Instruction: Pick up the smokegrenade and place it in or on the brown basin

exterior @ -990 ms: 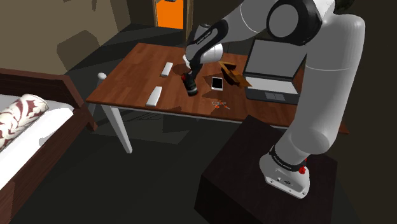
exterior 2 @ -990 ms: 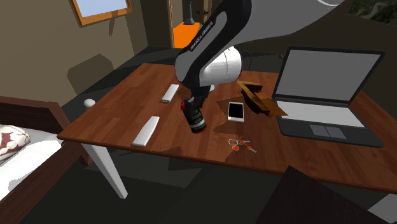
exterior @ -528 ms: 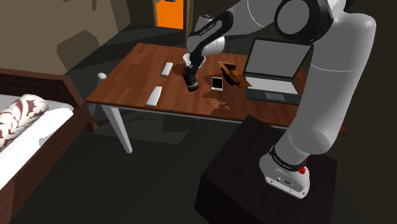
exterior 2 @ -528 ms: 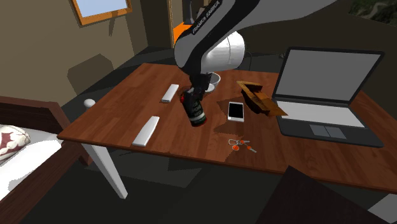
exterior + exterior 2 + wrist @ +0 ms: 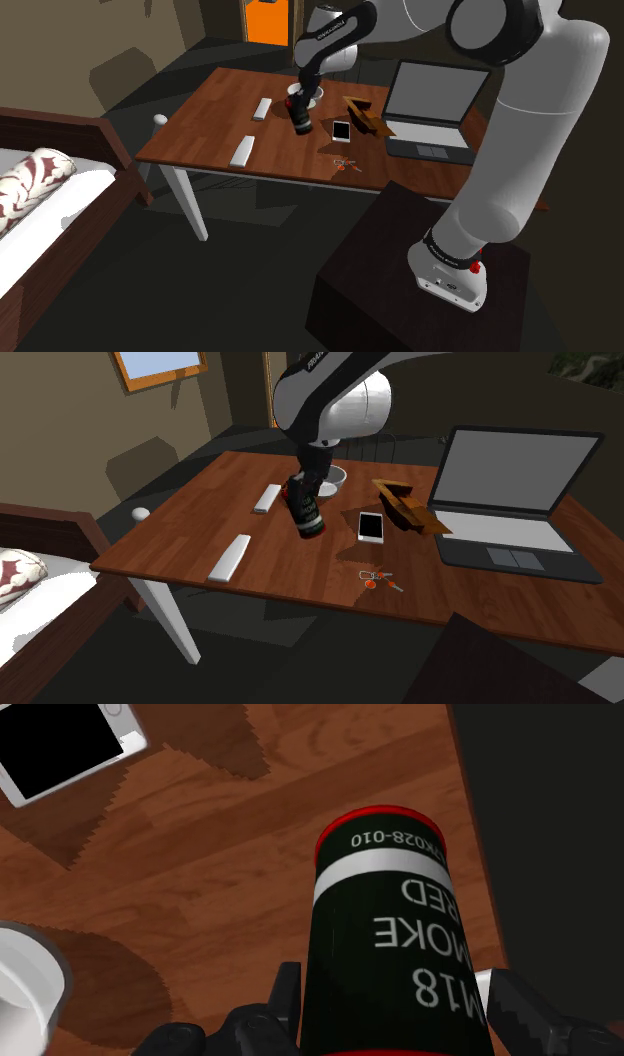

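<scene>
Smokegrenade [image 5: 308, 517] clamped in hand [image 5: 392, 1004] above counter [image 5: 200, 532], upper middle of frame. White bowl [image 5: 333, 476] just beyond, phone [image 5: 371, 526] and brown basin [image 5: 405, 507] rightward. Long axis tilted, red-rimmed end downward.

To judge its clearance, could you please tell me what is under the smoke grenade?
Bare wooden table lies below the smoke grenade, which the gripper clasps in the air. The spot right behind its body is covered.

In the second exterior view, a phone [image 5: 371, 526] lay mid-worktop [image 5: 190, 532]; around it sat a laptop [image 5: 505, 542] at three o'clock, brown basin [image 5: 405, 508] two, white bowl [image 5: 334, 476] eleven, far white bar [image 5: 267, 498] and near white bar [image 5: 230, 557] about nine, keys [image 5: 378, 578] six.
</scene>
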